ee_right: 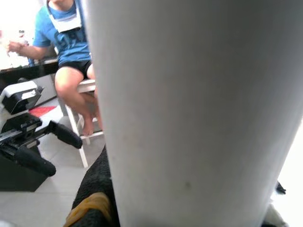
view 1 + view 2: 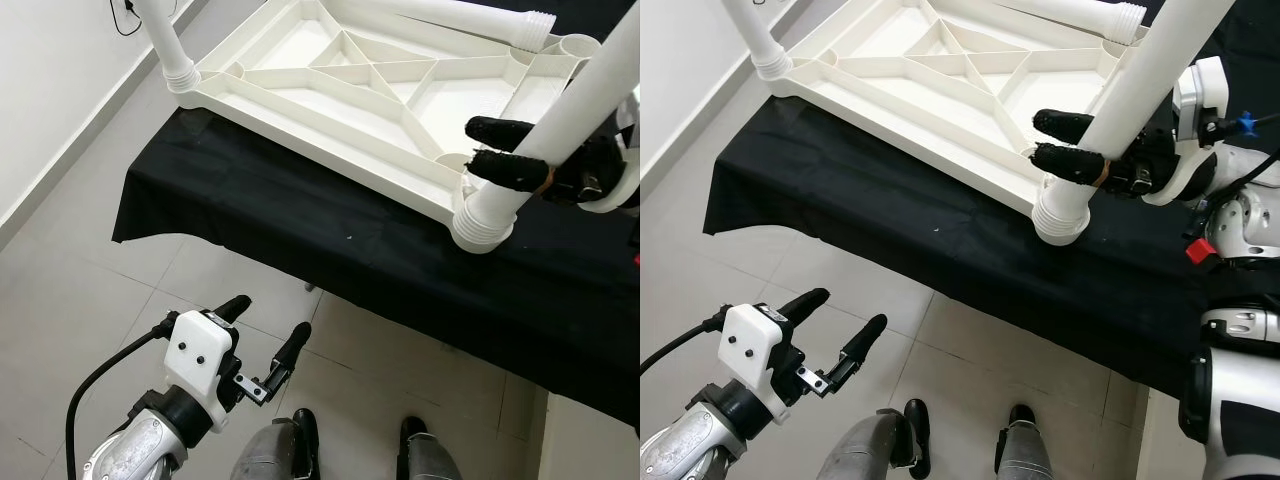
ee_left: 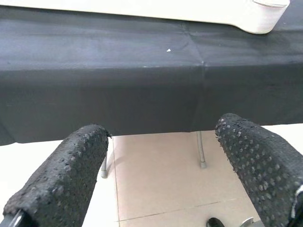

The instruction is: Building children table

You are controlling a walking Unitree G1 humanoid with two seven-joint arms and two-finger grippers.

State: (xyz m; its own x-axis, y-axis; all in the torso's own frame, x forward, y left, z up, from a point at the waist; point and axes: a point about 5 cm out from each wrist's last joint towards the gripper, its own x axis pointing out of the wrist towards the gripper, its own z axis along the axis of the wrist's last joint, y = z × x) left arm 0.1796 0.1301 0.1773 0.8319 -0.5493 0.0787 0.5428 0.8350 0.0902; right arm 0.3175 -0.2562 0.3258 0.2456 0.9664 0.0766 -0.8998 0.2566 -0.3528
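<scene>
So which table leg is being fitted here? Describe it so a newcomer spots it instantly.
On the black-draped bench lies the upturned white tabletop. The leg stands at its nearest corner, tilted, ribbed foot in the socket. It alone has the right gripper closed around it.

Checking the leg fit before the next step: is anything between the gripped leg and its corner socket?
Nothing visible. The right tool is shut on the white leg, whose ribbed end already sits at the upturned tabletop's near corner. The left tool hangs open above the floor.
</scene>
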